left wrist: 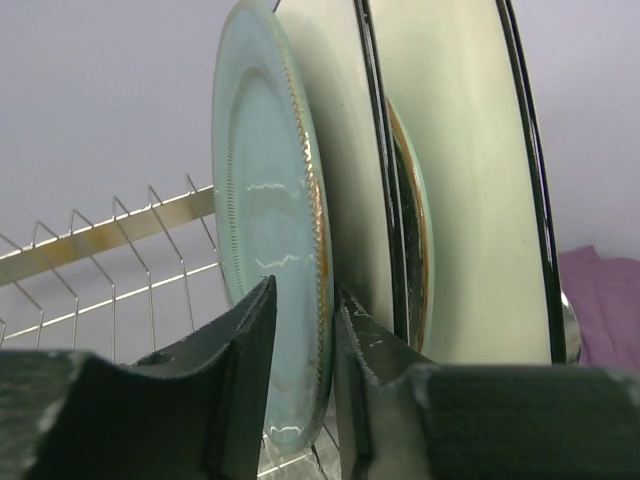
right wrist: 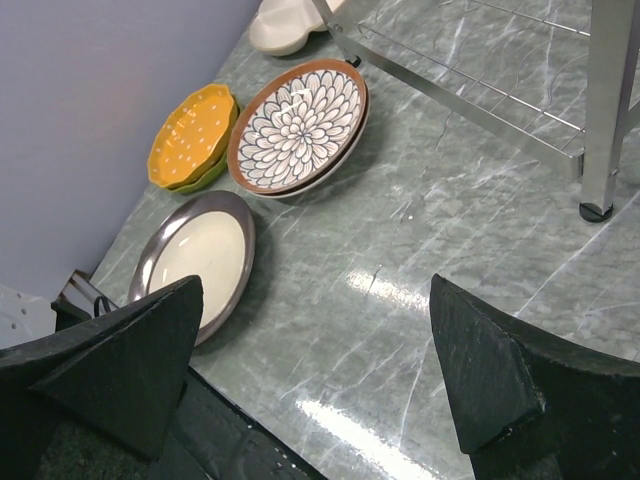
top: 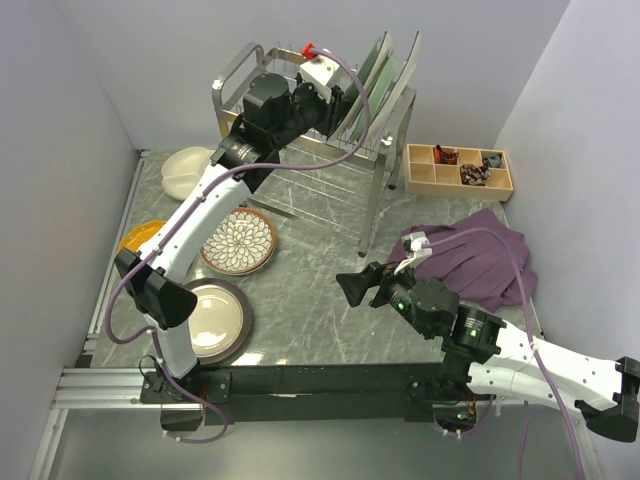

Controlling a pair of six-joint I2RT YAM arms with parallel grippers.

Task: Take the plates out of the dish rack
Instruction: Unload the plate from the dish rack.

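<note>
The dish rack (top: 378, 190) stands at the back with several plates (top: 385, 80) upright in its right end. My left gripper (top: 335, 100) is up at them. In the left wrist view its jaws (left wrist: 305, 300) straddle the lower rim of a pale green plate (left wrist: 265, 220), one finger on each face and little room left; whether they press on it does not show. Dark-rimmed cream plates (left wrist: 460, 200) stand behind it. My right gripper (top: 352, 288) hovers wide open over bare table (right wrist: 318, 300), holding nothing.
On the table's left lie a cream divided plate (top: 185, 165), an orange dotted plate (top: 140, 237), a brown petal-patterned plate (top: 238, 240) and a dark-rimmed cream plate (top: 212, 318). A wooden compartment tray (top: 458, 170) and a purple cloth (top: 475, 255) lie at the right.
</note>
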